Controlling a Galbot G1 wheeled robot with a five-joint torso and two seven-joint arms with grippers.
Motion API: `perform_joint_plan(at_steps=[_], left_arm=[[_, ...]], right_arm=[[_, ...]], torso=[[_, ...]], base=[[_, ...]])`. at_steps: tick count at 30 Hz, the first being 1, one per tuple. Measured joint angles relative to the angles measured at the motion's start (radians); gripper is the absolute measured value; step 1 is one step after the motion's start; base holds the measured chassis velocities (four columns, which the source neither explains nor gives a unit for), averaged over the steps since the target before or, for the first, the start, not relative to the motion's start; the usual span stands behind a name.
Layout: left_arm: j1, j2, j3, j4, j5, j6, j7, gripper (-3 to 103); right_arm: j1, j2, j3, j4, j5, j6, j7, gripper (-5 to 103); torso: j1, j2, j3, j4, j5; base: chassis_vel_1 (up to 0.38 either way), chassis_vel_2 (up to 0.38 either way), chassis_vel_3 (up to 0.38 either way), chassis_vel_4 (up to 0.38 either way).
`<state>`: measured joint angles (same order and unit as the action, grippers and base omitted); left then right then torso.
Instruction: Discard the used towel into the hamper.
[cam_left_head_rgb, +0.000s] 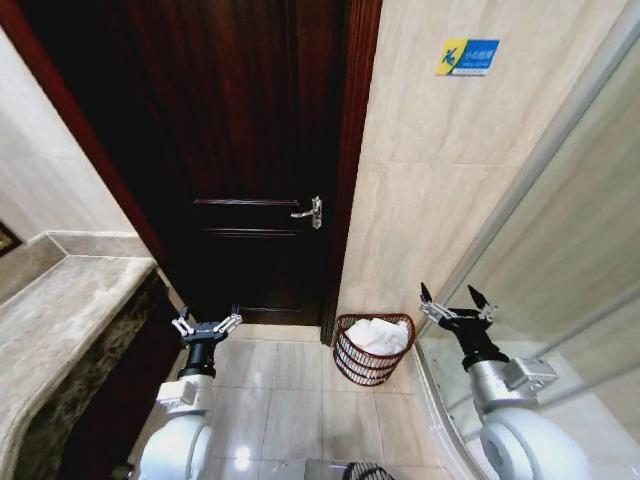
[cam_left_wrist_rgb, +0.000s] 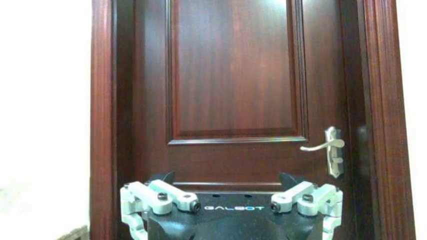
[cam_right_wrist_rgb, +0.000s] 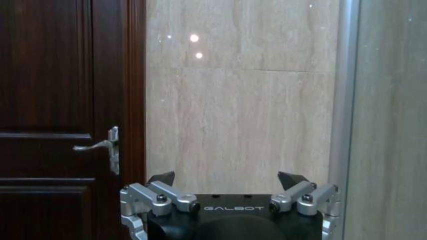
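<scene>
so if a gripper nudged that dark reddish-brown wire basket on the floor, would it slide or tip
The dark reddish-brown openwork wire basket probably slides easily: thin wire looks light, and the glossy floor tiles offer little grip. It may tip if pushed high, since it tapers to a narrower base. The white towel heaped inside likely adds little weight. Both the left gripper and right gripper are open, apart from it.

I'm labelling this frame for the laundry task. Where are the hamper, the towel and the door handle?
hamper (cam_left_head_rgb: 352, 366): head view, front of its wire wall.
towel (cam_left_head_rgb: 380, 334): head view, middle of the white cloth inside the hamper.
door handle (cam_left_head_rgb: 309, 211): head view, on the silver lever.
</scene>
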<state>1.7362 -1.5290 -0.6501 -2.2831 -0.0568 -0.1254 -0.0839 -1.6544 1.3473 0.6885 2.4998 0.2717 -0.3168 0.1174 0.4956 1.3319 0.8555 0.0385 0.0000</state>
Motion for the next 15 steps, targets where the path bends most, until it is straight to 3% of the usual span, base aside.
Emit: perform_joint_plan(at_steps=[7,15], left_arm=[[0.001,-0.017,-0.018,-0.034,0.005,-0.005,0.012,100],[0.022,-0.065,-0.040,-0.063,0.013,-0.033,0.030,100]], right_arm=[[-0.010,-0.011,0.048,-0.027,0.053,0.026,-0.001,100],[-0.054,-0.006,0.026,-0.028,0.034,0.058,-0.006,100]], torso=[[0.000,-0.002,-0.001,-0.0001,0.0001],[-0.001,-0.003,-0.001,-0.0001,0.0000]], base=[[0.078,-0.075,-0.081,0.076],[0.053,-0.056,-0.062,0.060]])
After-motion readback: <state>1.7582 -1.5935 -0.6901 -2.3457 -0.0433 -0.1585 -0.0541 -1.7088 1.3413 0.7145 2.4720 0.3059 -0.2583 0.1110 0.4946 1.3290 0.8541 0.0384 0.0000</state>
